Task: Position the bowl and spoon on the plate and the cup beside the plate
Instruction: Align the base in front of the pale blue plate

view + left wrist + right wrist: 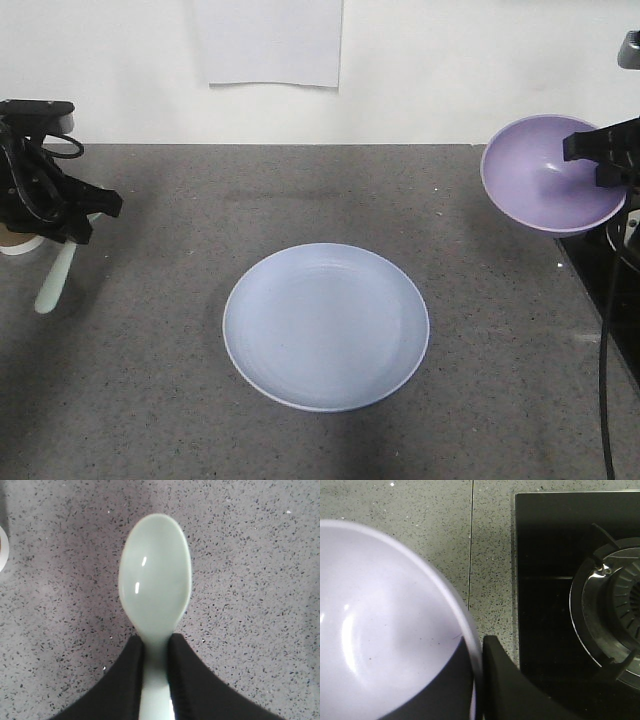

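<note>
My left claw (156,647) was clamped on the spoon (155,580) by its handle, over the bench (150,400). My right claw (605,165) pinched the rim of the tilted bowl (540,175), held up at the bench's right edge — the plate (326,326) lay mid-bench, well apart from both.

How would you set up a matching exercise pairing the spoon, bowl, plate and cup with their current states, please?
1 spoon
2 bowl
3 plate
4 cup

A empty, flat on the table
B rim pinched by the right gripper
C partly hidden behind the left gripper
D handle clamped in the left gripper

Pairs: 1-D, 2-B, 3-A, 4-C
</note>
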`<state>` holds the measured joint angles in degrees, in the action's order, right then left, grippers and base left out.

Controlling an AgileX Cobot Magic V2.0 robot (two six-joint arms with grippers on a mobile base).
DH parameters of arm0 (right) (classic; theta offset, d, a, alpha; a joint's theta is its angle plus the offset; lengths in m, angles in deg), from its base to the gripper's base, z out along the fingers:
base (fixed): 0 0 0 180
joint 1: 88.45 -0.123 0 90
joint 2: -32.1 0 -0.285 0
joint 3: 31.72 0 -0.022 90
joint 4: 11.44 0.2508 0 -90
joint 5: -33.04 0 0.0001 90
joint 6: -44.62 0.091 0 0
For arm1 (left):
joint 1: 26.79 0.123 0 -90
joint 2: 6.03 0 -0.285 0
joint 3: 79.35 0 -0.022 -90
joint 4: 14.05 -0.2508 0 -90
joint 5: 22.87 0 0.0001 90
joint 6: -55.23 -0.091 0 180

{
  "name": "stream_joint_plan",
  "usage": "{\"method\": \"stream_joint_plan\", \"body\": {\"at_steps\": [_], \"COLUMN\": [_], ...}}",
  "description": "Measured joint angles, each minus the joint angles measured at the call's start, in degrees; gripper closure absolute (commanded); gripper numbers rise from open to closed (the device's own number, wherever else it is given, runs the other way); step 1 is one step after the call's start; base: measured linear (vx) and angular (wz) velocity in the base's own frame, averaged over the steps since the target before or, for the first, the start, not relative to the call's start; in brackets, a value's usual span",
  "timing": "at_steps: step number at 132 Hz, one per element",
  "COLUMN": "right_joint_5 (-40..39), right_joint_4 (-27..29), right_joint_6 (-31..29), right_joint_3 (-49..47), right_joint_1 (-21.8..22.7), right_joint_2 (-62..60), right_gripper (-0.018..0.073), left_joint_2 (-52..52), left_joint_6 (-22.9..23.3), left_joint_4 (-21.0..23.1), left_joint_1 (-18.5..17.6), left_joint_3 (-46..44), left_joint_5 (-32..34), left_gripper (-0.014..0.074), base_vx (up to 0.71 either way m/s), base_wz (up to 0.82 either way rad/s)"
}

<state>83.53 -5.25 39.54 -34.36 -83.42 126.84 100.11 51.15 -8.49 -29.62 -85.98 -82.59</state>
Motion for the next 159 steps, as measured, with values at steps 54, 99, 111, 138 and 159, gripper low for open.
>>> {"method": "stream_joint_plan", "body": {"at_steps": [54, 99, 111, 138, 159], "right_joint_5": [0.0, 0.0, 0.0, 0.0, 0.0], "right_joint_4": [0.0, 0.0, 0.0, 0.0, 0.0], "right_joint_6": [0.0, 0.0, 0.0, 0.0, 0.0], "right_joint_3": [0.0, 0.0, 0.0, 0.0, 0.0], "right_joint_1": [0.0, 0.0, 0.0, 0.0, 0.0], "right_joint_2": [0.0, 0.0, 0.0, 0.0, 0.0], "right_gripper": [0.0566, 0.0566, 0.0566, 0.0566, 0.0566], "left_joint_2": [0.0, 0.0, 0.0, 0.0, 0.0], "left_joint_6": [0.0, 0.0, 0.0, 0.0, 0.0], "left_joint_4": [0.0, 0.0, 0.0, 0.0, 0.0], "left_joint_1": [0.0, 0.0, 0.0, 0.0, 0.0], "left_joint_3": [0.0, 0.0, 0.0, 0.0, 0.0], "left_joint_5": [0.0, 0.0, 0.0, 0.0, 0.0], "left_gripper": [0.0604, 0.0604, 0.0604, 0.0604, 0.0604], "base_vx": [0.0, 0.0, 0.0, 0.0, 0.0], "base_wz": [0.0, 0.0, 0.0, 0.0, 0.0]}}
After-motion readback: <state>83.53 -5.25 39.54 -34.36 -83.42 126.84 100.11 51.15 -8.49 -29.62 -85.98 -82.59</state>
